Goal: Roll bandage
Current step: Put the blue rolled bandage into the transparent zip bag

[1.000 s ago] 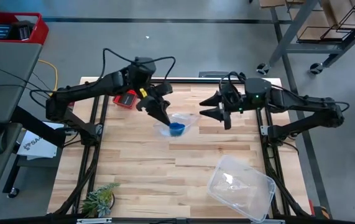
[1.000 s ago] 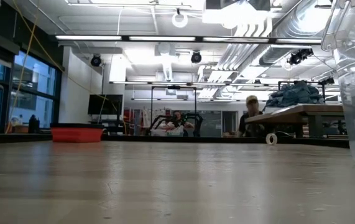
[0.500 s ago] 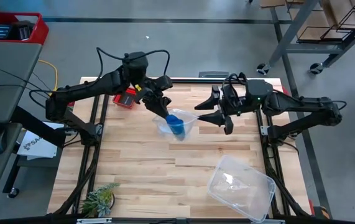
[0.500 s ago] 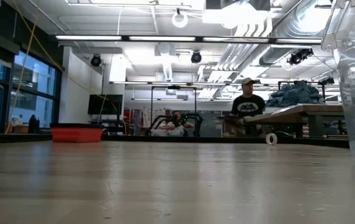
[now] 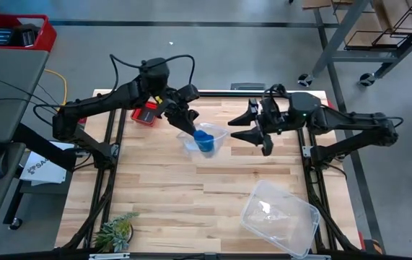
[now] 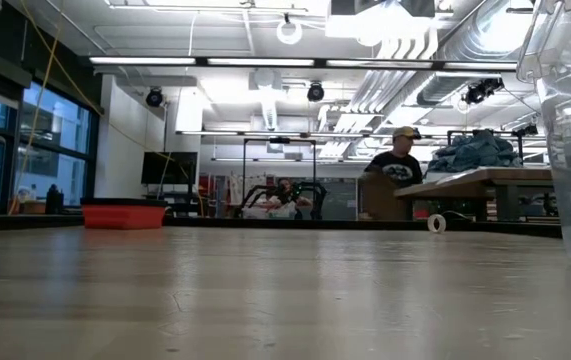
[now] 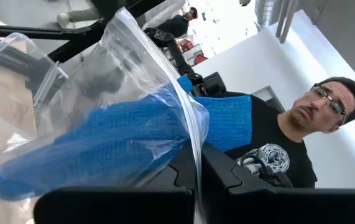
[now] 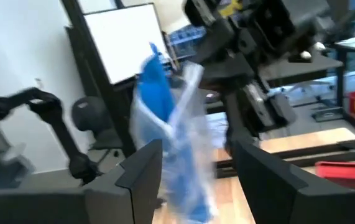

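Two hands faced each other over the far middle of the bench point(image 5: 191, 195), and the relation that counted was the short gap between them. The left hand point(image 5: 184, 124) had its fingers pressed together on the edge of a clear plastic bag point(image 5: 207, 143), holding it up off the wood. Inside the bag sat the bandage point(image 5: 203, 140), bright blue, its long axis slanting along the bag in the left wrist view. The right hand point(image 5: 243, 128) waited just beside the bag with its fingers half open and nothing between them; in its own wrist view the bag hung straight ahead, between the fingertips' line of reach. By my judgement the right hand was the free one to reach in for the bandage. A small red tray point(image 5: 145, 115) lay behind the left arm, its contents hidden. An empty clear tub point(image 5: 281, 218) sat near the bench's front right corner.
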